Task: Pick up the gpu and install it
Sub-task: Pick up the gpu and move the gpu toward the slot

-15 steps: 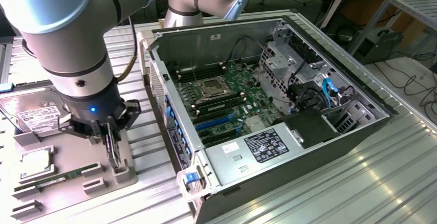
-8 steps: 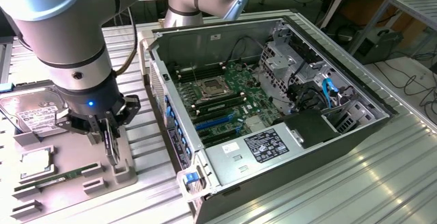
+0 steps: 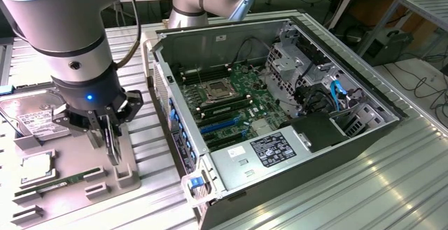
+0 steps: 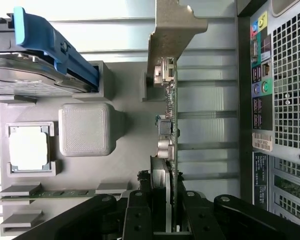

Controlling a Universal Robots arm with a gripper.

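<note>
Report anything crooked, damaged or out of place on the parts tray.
Nothing stands out. The gpu stands on edge, straight, in the pincer's grip; the hard drive, processor and memory stick lie in their slots on the tray.

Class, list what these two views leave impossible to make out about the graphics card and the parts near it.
- gpu: the wrist view sees it edge-on, so both faces are hidden.
- hard drive: in the exterior view, the arm covers one end.
- black label: in the exterior view, the print is too small to read.
</note>
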